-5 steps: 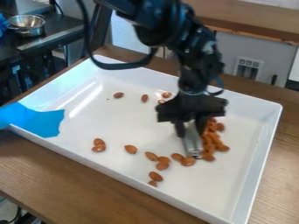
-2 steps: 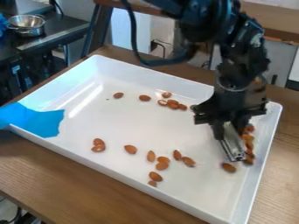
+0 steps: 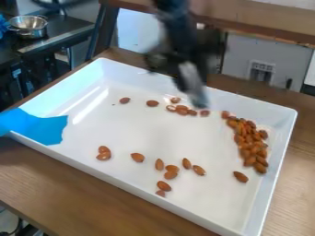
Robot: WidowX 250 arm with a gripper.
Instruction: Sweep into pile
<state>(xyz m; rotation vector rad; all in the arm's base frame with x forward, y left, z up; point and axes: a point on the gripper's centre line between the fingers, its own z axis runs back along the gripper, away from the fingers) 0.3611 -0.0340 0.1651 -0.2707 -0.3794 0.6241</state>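
Note:
Blurred at the tray's far side is my gripper (image 3: 188, 85), with a silvery metal tool (image 3: 194, 85) hanging from it over the far wall. The fingers' state is too blurred to make out. A heap of almonds (image 3: 249, 143) lies along the right side of the white tray (image 3: 154, 182). More almonds (image 3: 183, 109) sit in a loose row near the far wall, below and left of the tool's tip. Scattered almonds (image 3: 171, 173) lie in the near half, with a pair (image 3: 104, 153) at the left and a single one (image 3: 241, 177) just below the heap.
Blue tape (image 3: 40, 126) covers the tray's left edge and corner. The tray rests on a wooden table (image 3: 73, 189). At the back left, a metal pot (image 3: 28, 26) stands on a dark counter.
My gripper first moved right with the tool, pushing almonds toward the right wall. Since then it has lifted away from the heap and moved back and left to the far wall.

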